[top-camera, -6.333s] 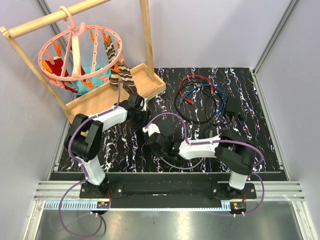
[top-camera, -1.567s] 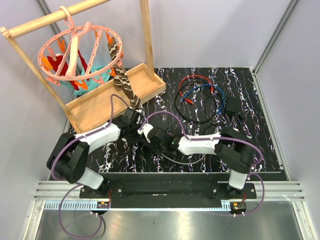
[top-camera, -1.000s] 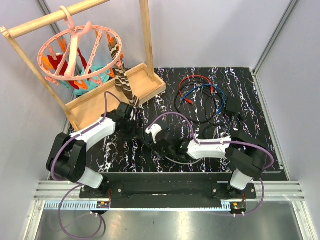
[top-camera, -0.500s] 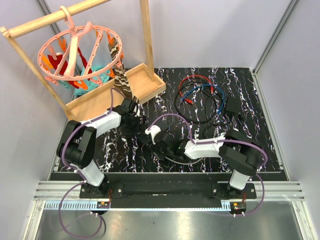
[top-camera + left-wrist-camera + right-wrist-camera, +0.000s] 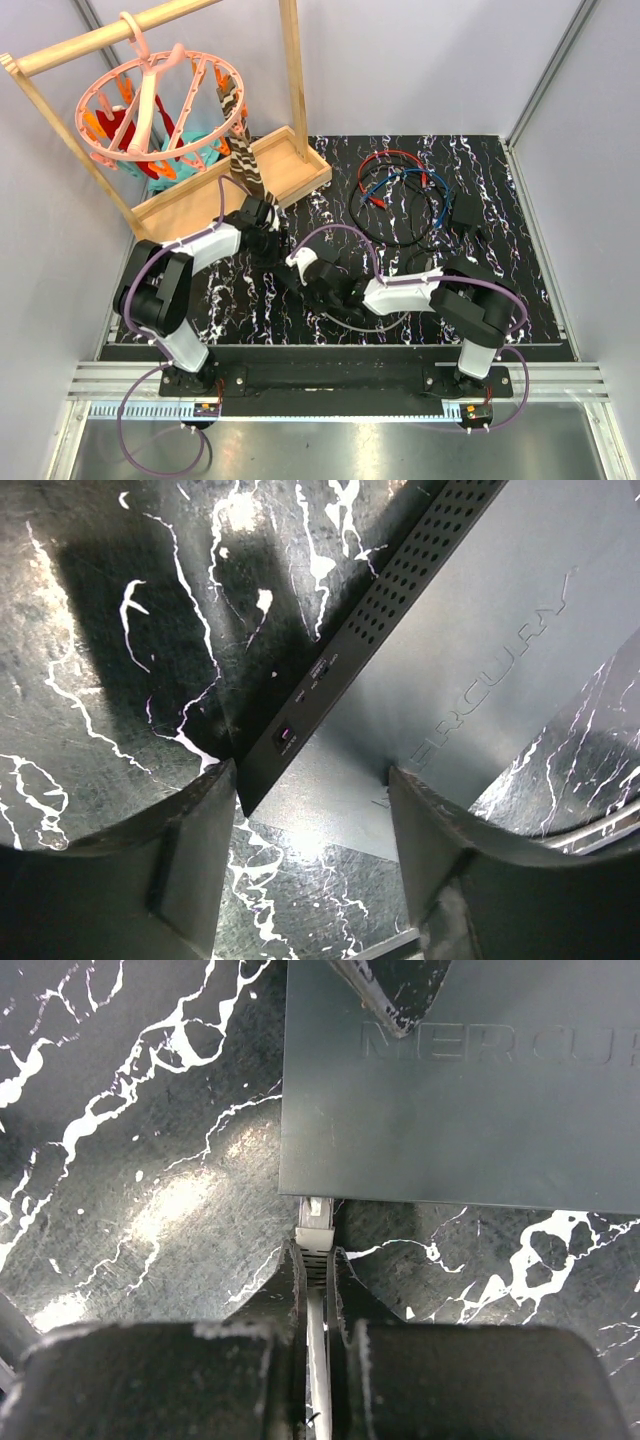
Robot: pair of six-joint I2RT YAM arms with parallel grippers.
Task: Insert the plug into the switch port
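Observation:
The flat black box [image 5: 460, 1090] marked MERCURY lies on the marbled table. My right gripper [image 5: 315, 1250] is shut on the white plug [image 5: 316, 1222]. The plug's tip meets the box's near long edge beside the left corner. The switch port itself is hidden under that edge, so how deep the plug sits is unclear. My left gripper [image 5: 310, 780] stands open over the box [image 5: 470, 650]. One finger [image 5: 200, 850] is beside the vented side wall and the other rests on the lid. From above, the left gripper [image 5: 265, 243] and right gripper [image 5: 308, 272] meet mid-table and cover the box.
A wooden rack tray [image 5: 230, 190] holds a pink peg hanger [image 5: 150, 100] and a striped sock [image 5: 245, 160] at the back left. Coiled red, blue and black cables [image 5: 400, 190] and a black adapter block [image 5: 467, 212] lie at the back right.
My right gripper has closed on the plug and edged up and left toward the box. The left jaws have narrowed and that arm has barely shifted.

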